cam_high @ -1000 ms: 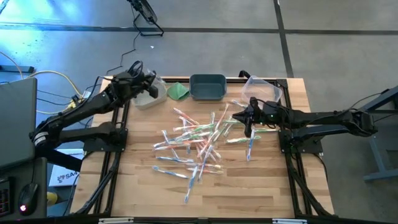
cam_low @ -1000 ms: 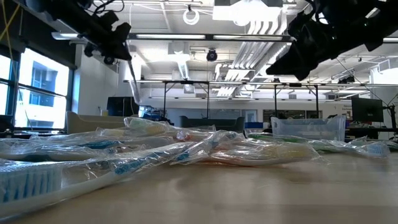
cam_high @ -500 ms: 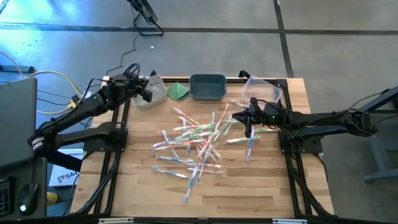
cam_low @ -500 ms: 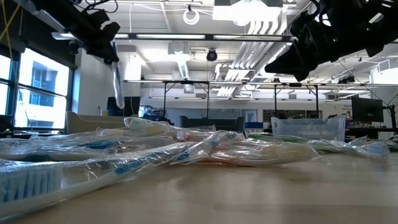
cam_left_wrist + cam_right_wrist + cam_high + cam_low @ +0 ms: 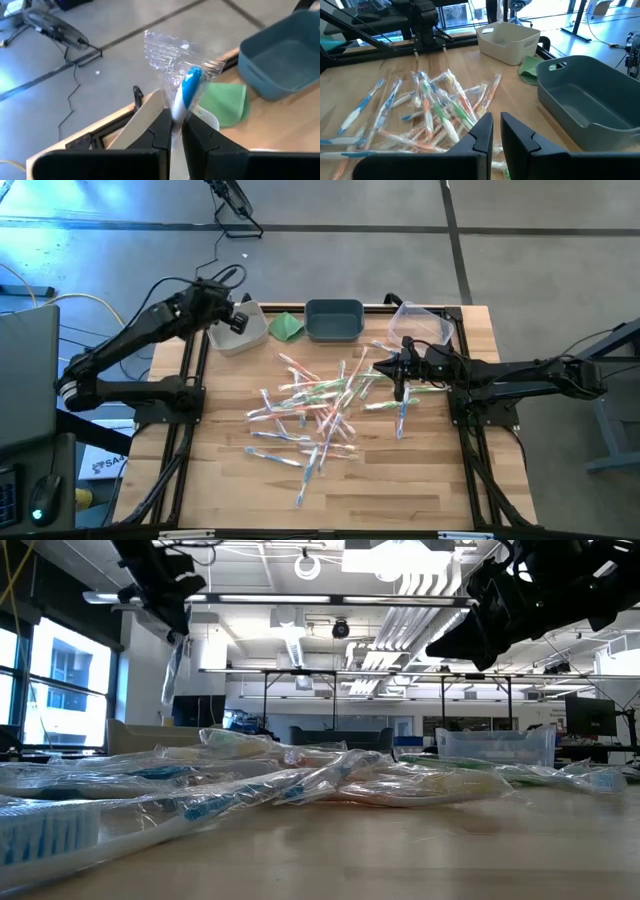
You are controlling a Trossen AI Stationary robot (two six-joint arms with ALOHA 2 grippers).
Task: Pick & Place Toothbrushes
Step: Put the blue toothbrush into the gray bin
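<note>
At the upper left of the high view, the left gripper [image 5: 236, 321] hangs over the white bin [image 5: 243, 330], jaws clamped on one wrapped blue toothbrush [image 5: 186, 92]. Three bins line the table's far edge: the white one, a grey-blue bin [image 5: 334, 319], and a clear bin [image 5: 421, 323]. One folded green cloth [image 5: 287, 326] lies between the first two. Mid-frame, roughly twenty toothbrushes [image 5: 318, 405] lie in a loose, overlapping pile. At its right edge, the right gripper [image 5: 400, 370] hovers with jaws together, holding nothing visible.
</note>
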